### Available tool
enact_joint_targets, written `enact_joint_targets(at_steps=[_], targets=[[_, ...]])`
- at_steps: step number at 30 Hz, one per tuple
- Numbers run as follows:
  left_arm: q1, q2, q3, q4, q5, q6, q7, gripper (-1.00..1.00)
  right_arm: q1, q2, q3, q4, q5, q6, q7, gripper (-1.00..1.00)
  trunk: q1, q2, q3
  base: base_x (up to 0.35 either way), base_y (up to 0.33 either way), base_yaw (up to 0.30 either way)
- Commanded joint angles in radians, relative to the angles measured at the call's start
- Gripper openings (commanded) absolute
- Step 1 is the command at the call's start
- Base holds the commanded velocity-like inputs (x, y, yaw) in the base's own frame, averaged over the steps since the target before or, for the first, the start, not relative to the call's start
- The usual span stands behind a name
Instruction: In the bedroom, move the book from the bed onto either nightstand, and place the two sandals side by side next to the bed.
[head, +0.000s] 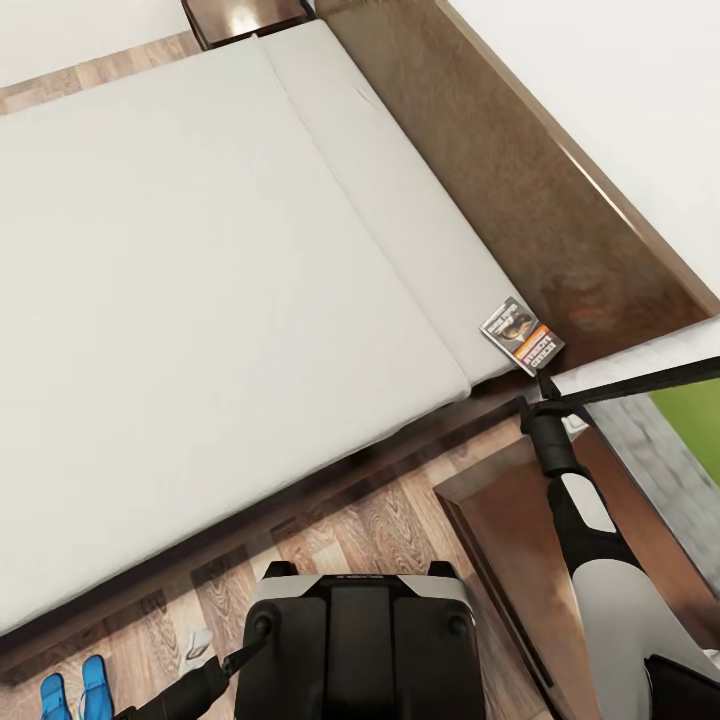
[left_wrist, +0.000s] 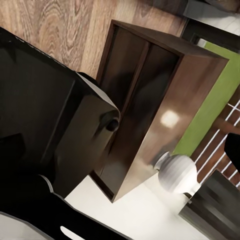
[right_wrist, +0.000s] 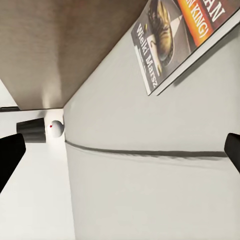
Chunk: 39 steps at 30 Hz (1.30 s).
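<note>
The book (head: 521, 337) lies flat on the corner of the bed's off-white mattress (head: 200, 260), close to the brown headboard (head: 520, 170). My right gripper (head: 545, 392) hovers just short of the book, open and empty. In the right wrist view the book (right_wrist: 180, 35) lies ahead, beyond the gripper's dark fingertips (right_wrist: 9, 155). The nightstand (head: 510, 540) stands beside the bed under my right arm. Both blue sandals (head: 72, 692) lie together on the floor at the near left. My left gripper (head: 243, 658) hangs low by the robot's base, open with nothing in it.
A second nightstand (head: 245, 15) stands at the bed's far side. The left wrist view shows the near nightstand (left_wrist: 145, 100) and the robot's dark base (left_wrist: 45, 115). A window with grass (head: 690, 410) is at the right. Wood-plank floor (head: 380, 520) runs along the bed.
</note>
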Motion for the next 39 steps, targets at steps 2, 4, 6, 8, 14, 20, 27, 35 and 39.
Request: enact_joint_targets(at_steps=[2, 4, 6, 8, 14, 20, 27, 35, 39], targets=[[0.000, 0.000, -0.004, 0.001, 0.009, 0.011, -0.003, 1.00, 0.000, 0.000, -0.002, 0.000, -0.010, 0.010, 0.002, 1.00, 0.001, -0.001, -0.001, 0.003, 0.003, 0.000], [0.000, 0.000, -0.004, 0.001, 0.009, 0.011, -0.003, 1.00, 0.000, 0.000, -0.002, 0.000, -0.010, 0.009, 0.001, 1.00, 0.001, -0.001, -0.001, 0.001, 0.001, 0.000], [0.000, 0.000, -0.004, 0.001, 0.009, 0.011, -0.003, 1.00, 0.000, 0.000, -0.002, 0.000, -0.010, 0.008, 0.001, 1.00, 0.001, -0.001, -0.001, 0.000, 0.000, 0.000], [0.000, 0.000, -0.004, 0.001, 0.009, 0.012, -0.003, 1.00, 0.000, 0.000, -0.002, 0.000, -0.010, 0.007, 0.001, 1.00, 0.001, -0.001, -0.001, 0.000, 0.000, 0.000], [0.000, 0.000, -0.004, 0.001, 0.009, 0.012, -0.003, 1.00, 0.000, 0.000, -0.002, 0.000, -0.010, 0.007, 0.001, 1.00, 0.001, -0.001, -0.001, 0.000, 0.000, 0.000], [0.000, 0.000, -0.003, 0.001, 0.009, 0.011, -0.003, 1.00, 0.000, 0.000, -0.002, 0.000, -0.010, 0.007, 0.001, 1.00, 0.001, -0.001, -0.001, 0.000, 0.000, 0.000], [0.000, 0.000, -0.003, 0.001, 0.009, 0.011, -0.004, 1.00, 0.000, 0.000, -0.002, 0.000, -0.010, 0.007, 0.001, 1.00, 0.001, -0.001, -0.001, 0.000, 0.000, 0.166], [0.000, 0.000, -0.004, 0.001, 0.009, 0.010, -0.004, 1.00, 0.000, -0.001, -0.002, 0.000, -0.010, 0.007, 0.001, 1.00, 0.001, -0.001, -0.001, 0.000, 0.000, 0.098], [0.000, 0.000, -0.004, 0.001, 0.009, 0.011, -0.004, 1.00, 0.000, -0.001, -0.002, 0.000, -0.010, 0.007, 0.001, 1.00, 0.001, -0.001, -0.001, 0.000, 0.000, 0.022]])
